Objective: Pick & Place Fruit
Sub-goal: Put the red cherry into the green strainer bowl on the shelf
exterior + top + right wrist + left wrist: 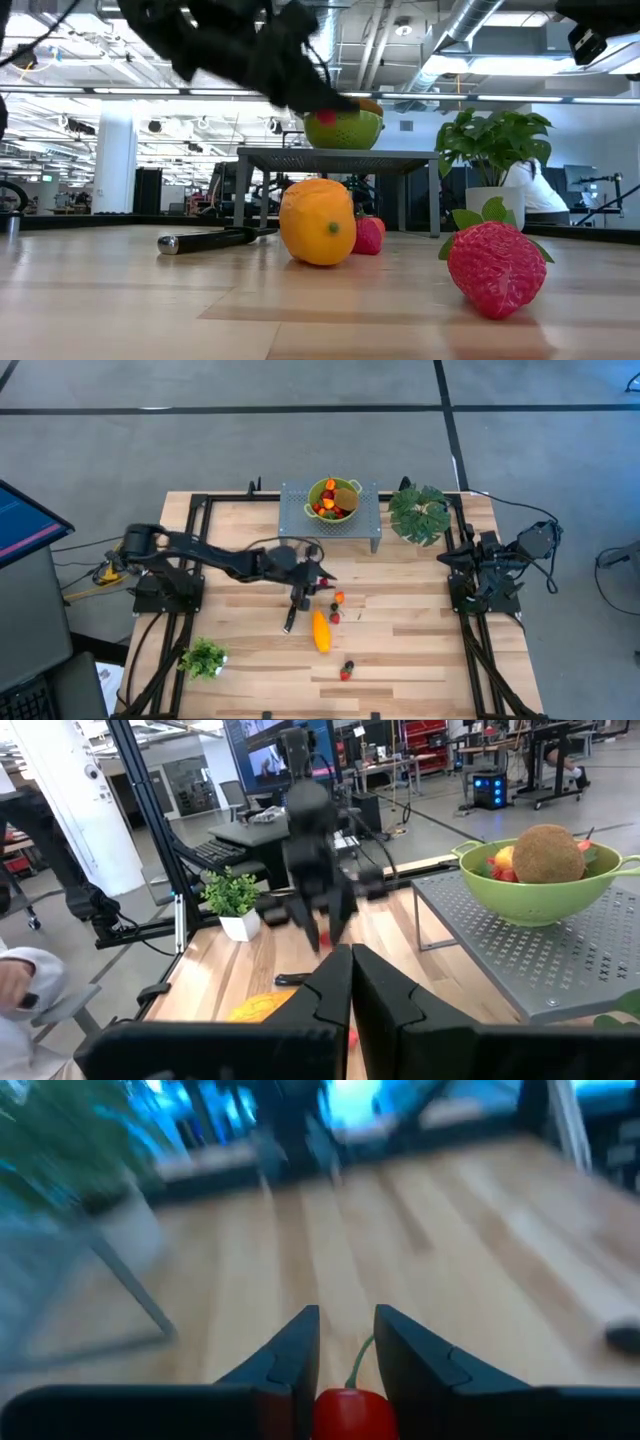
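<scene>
My left gripper (322, 577) hangs over the table's middle, just near of the grey stand, shut on a small red cherry (350, 1410) with a green stem. The green bowl (333, 498) on the stand holds a brown kiwi (548, 854) and several small fruits. A long yellow-orange fruit (321, 630) lies on the wood, with an orange ball (340, 597) and red pieces (334, 613) beside it. A strawberry (495, 265) lies nearer the front edge. My right gripper (351, 952) waits, shut, at the table's right side. My left gripper pinches the red cherry (350, 1410) between its two fingers (290, 1355). The green stem (358, 1365) points forward through the gap. The fingers point more forward than down, as the left wrist view shows. The cherry (322, 117) is lifted clear of the table.
A black-handled knife (292, 615) lies left of the yellow-orange fruit. A large leafy plant (420, 512) stands right of the grey perforated stand (365, 525), and a small potted plant (205, 657) sits near the front left corner. Bare wood lies on the table's right half.
</scene>
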`<action>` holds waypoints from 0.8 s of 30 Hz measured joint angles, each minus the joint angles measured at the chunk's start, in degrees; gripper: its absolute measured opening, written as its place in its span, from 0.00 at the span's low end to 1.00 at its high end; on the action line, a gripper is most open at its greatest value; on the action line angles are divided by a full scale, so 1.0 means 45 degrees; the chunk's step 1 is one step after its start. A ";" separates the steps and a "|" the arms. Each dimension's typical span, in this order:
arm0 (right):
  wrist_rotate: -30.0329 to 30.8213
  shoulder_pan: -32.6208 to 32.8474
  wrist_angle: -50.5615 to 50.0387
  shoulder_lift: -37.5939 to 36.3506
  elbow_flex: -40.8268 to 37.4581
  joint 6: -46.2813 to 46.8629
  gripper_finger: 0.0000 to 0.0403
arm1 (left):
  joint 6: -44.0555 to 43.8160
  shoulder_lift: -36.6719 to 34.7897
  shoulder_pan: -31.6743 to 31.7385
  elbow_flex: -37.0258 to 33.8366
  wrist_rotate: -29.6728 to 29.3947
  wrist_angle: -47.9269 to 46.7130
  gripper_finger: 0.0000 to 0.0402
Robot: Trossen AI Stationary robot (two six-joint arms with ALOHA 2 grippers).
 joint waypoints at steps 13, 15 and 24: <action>0.0000 0.0000 0.0000 -0.0004 0.0000 0.0002 0.01 | 0.0769 -0.2938 0.2699 0.0015 -0.0837 0.2767 0.16; 0.0004 0.0000 0.0000 -0.0003 0.0000 0.0004 0.01 | 0.0760 -0.2821 0.3476 0.0015 -0.0656 0.3184 0.14; -0.0001 0.0004 0.0000 0.0001 0.0000 0.0004 0.01 | -0.1759 -0.2795 0.4178 0.0010 0.3171 0.2181 0.04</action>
